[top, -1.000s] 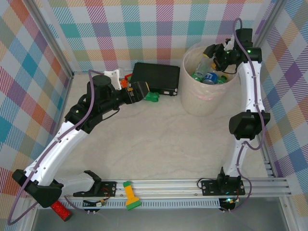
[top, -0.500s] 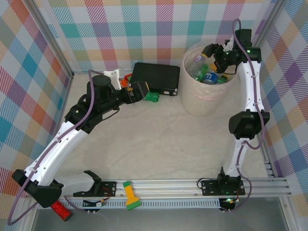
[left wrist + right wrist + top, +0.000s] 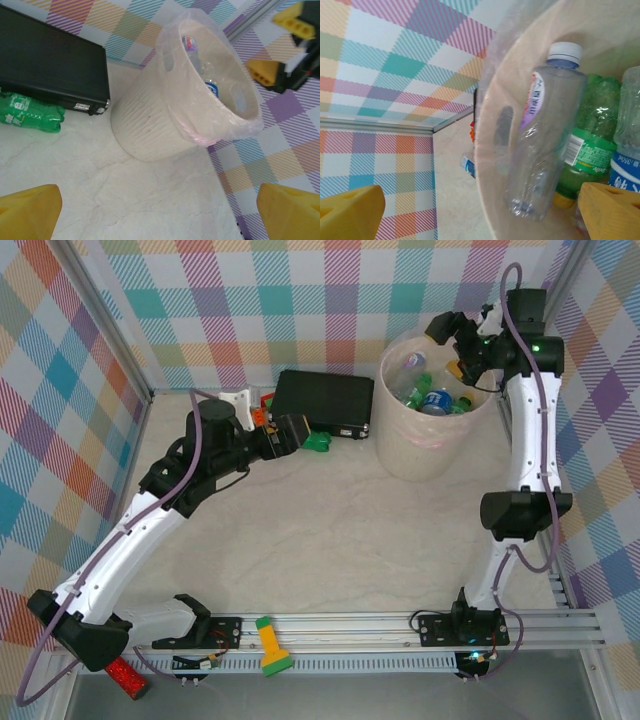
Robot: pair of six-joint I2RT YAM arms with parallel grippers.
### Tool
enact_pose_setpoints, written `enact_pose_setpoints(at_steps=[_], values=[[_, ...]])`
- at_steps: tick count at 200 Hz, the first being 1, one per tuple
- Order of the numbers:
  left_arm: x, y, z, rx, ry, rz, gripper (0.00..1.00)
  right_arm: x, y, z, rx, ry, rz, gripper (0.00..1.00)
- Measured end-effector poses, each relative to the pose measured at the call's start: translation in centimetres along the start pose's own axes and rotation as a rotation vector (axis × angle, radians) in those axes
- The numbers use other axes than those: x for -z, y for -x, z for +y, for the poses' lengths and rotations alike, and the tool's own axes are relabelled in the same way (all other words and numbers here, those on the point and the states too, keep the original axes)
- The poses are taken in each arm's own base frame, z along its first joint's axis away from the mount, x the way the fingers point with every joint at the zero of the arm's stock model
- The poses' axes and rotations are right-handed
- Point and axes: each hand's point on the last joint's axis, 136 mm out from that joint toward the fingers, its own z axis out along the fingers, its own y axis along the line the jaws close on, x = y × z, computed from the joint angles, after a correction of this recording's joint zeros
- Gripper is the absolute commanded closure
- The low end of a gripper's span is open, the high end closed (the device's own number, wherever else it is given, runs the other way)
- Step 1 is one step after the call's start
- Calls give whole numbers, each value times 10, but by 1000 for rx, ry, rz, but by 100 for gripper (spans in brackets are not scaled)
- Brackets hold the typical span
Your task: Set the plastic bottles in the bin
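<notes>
Over the bin, the right tool gapes wide and empty above plastic bottles lying inside; the left tool, equally wide, hovers near a green bottle beside a black case.

Both our arms reach toward the top of the frame, jaws parted.
Our left arm slants from lower left to centre, left gripper spread wide. Our right arm rises along the right edge, wrist bent leftward, right gripper seemingly just as wide.
</notes>
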Motion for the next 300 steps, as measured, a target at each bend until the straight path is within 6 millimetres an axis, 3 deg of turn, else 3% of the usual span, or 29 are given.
enact_pose_setpoints(at_steps=[29,59,95,150,185,226,261,300], values=[[-17,-3,19,17,53,25,0,31,-7,27,60,50,-47,1],[-43,-12,53,52,149,75,0,55,-33,50,122,91,-49,1],[-75,-26,113,138,308,141,3,60,-75,62,190,105,-1,1],[-106,-43,203,272,553,179,11,58,-124,53,231,75,63,1],[-117,-38,256,362,692,154,11,65,-126,53,260,64,43,1],[-131,-32,299,414,805,128,11,71,-126,55,271,67,27,1],[-147,-24,323,433,858,105,11,71,-125,55,272,60,21,1],[-174,-11,336,431,860,84,14,71,-126,54,274,55,18,1]])
